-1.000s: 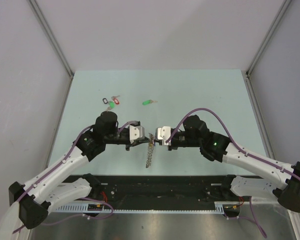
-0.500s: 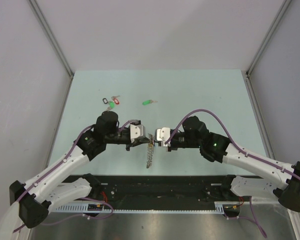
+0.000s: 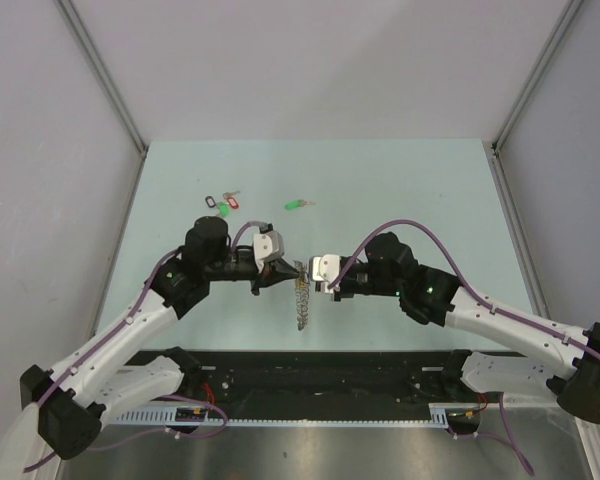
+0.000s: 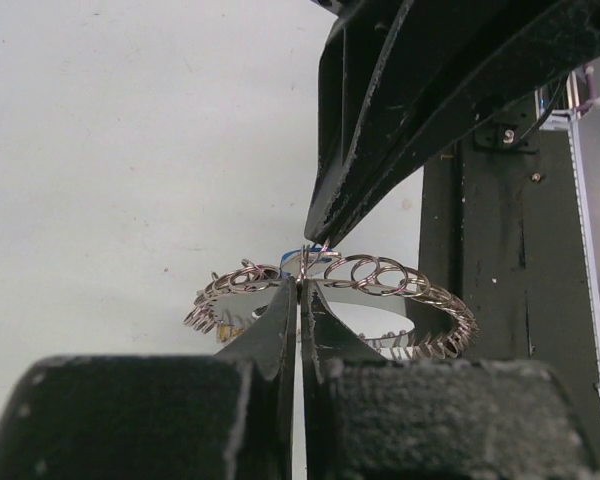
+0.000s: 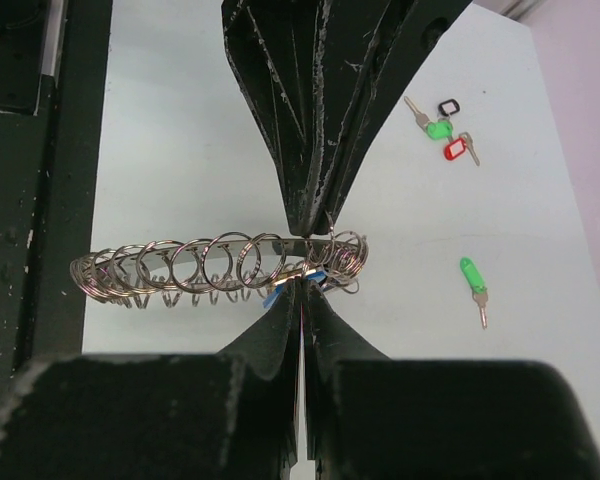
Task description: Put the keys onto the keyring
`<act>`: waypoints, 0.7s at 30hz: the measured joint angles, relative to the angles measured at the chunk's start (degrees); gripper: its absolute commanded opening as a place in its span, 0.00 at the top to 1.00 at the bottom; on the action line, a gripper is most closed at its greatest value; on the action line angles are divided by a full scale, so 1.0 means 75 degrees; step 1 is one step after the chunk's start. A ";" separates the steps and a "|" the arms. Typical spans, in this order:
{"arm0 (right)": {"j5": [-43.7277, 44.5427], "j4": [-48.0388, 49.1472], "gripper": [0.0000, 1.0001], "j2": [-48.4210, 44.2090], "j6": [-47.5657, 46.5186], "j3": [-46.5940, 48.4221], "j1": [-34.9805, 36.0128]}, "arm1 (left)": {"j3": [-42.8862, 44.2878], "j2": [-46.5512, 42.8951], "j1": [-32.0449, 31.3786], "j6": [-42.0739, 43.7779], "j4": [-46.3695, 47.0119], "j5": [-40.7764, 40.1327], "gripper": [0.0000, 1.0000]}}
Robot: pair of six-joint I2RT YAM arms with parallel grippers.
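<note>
As the left end effector point(image 4: 300, 292) and right end effector point(image 5: 301, 296) clench it, the coiled-wire keyring point(image 5: 223, 262) hangs.

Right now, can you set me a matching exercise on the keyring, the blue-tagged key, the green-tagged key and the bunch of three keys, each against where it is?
Things:
1. keyring
2. blue-tagged key
3. green-tagged key
4. bunch of three keys

Places:
A. lying alone on the table, right of the bunch
B. its tag tucked against the ring's coils
C. lying farthest left on the table
D. held up on edge, closest to the table's near edge

Pairs: 1-D, 2-B, 3-A, 4-C
</note>
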 measured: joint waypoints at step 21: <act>0.0122 0.0329 0.82 0.0128 0.0207 -0.0003 -0.0009 | -0.0090 0.0000 0.0134 -0.0455 0.0609 0.0475 1.00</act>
